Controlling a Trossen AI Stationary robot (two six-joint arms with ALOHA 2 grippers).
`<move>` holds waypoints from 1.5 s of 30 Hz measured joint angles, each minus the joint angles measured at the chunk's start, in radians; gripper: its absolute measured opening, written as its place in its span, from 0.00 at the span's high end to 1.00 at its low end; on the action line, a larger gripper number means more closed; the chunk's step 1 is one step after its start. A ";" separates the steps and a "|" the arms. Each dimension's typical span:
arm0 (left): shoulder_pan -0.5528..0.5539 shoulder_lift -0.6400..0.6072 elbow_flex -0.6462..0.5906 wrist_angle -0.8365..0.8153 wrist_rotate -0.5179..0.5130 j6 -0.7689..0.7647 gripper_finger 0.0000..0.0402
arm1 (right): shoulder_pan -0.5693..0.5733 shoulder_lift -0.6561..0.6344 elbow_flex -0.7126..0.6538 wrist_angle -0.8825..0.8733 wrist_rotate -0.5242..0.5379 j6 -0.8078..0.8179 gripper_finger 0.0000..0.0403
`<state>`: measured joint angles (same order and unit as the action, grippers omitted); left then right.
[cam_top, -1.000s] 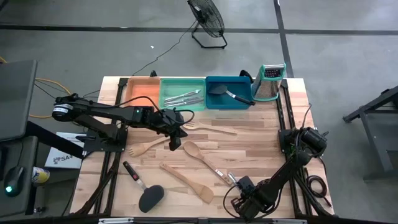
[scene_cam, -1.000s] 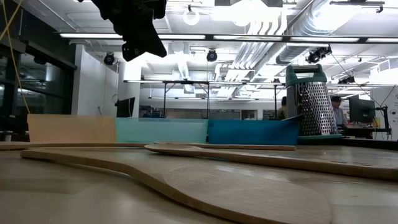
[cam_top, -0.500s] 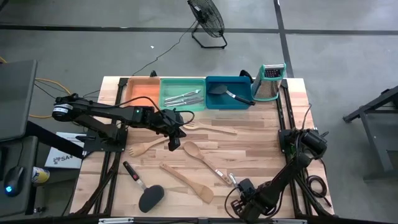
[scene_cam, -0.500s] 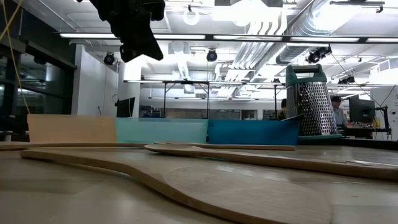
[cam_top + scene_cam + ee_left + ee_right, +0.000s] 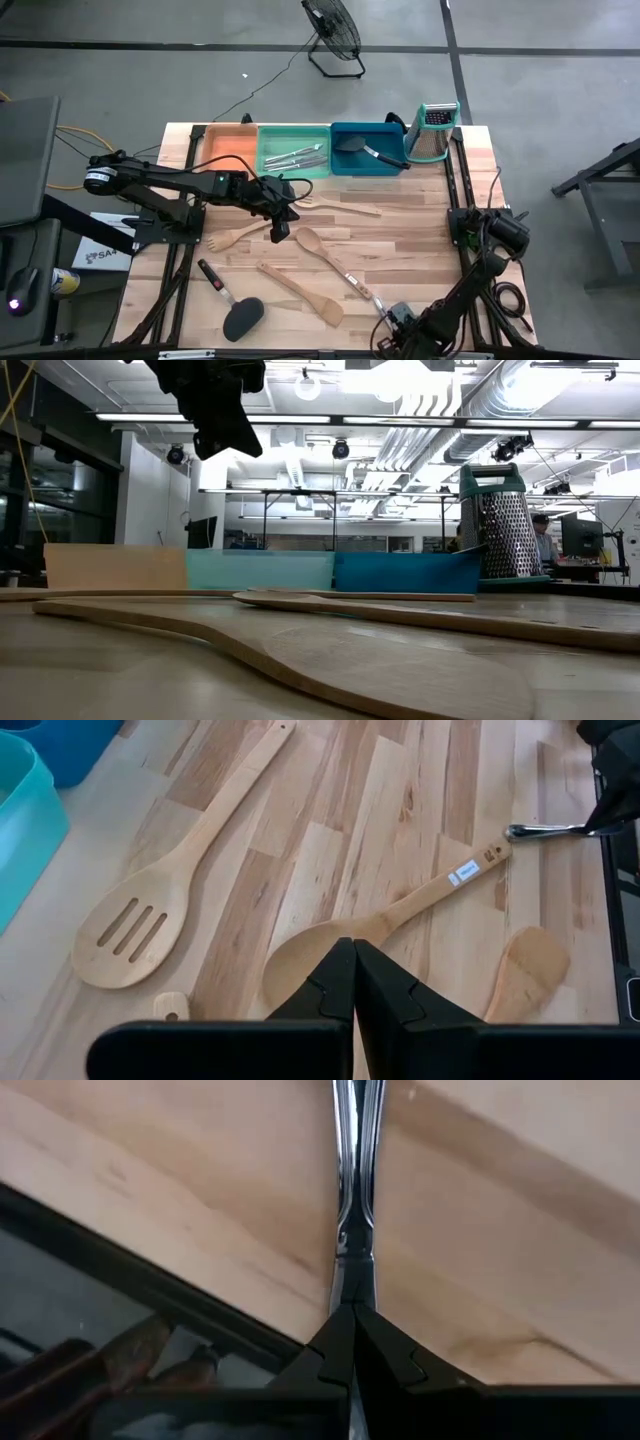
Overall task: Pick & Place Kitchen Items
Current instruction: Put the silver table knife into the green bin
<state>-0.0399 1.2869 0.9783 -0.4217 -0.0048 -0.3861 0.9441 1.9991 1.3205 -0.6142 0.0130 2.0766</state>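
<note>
1. Fingers of the right end effector (image 5: 350,1315) are clenched tight on the thin handle of a silver cutlery piece (image 5: 350,1170). It sits low at 5 o'clock on the bench (image 5: 420,240), right by the front edge. I think it pinches near the middle because the piece lies flat and is so thin.
2. The left end effector (image 5: 279,230) is clenched too, but it holds nothing. It hangs in the air at about 9 o'clock from the middle, over the bowl of a wooden spoon (image 5: 320,955). My guess is that this spoon is its next pick.
3. Four wooden things lie loose in the middle of the bench: that spoon, one slotted spoon (image 5: 130,925), one spatula (image 5: 300,290) and one fork (image 5: 225,238).
4. One black turner (image 5: 240,318) lies at 7 o'clock.
5. Three trays stand in a row at 12 o'clock. The orange tray (image 5: 207,140) looks bare. The green tray (image 5: 268,160) holds a few silver pieces, too close together to count. The blue tray (image 5: 345,163) holds one more black turner.
6. One grater (image 5: 432,132) stands at 1 o'clock.
</note>
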 joint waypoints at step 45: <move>0.000 0.000 0.000 -0.009 0.049 0.015 1.00 | 0.234 -0.029 -0.015 0.259 0.268 0.196 0.56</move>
<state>-0.0396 1.2869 0.9783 -0.4303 0.0445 -0.3713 1.1778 1.9698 1.3051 -0.3549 0.2814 2.2728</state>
